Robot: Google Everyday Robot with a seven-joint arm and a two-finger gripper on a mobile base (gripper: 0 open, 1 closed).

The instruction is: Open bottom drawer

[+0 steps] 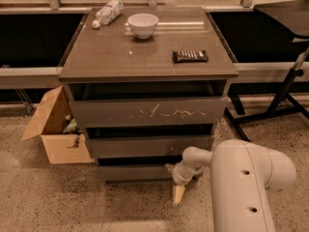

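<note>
And there was the gripper point(175, 181), low at the right end of the bottom drawer point(135, 173) and apparently right against its front, at the foot of the cabinet point(145, 57). It was released, not clenched. The bottom drawer sat under the middle drawer point(145, 146), its plain front running from 9 o'clock to 3 o'clock, and nearly all of that front lay toward 9 o'clock from the gripper. A dark gap showed along its top edge — probably the only purchase on a front with no handle. The pull would likely need to go toward 6 o'clock, square to that long axis — from so far off centre, the drawer could skew.
</note>
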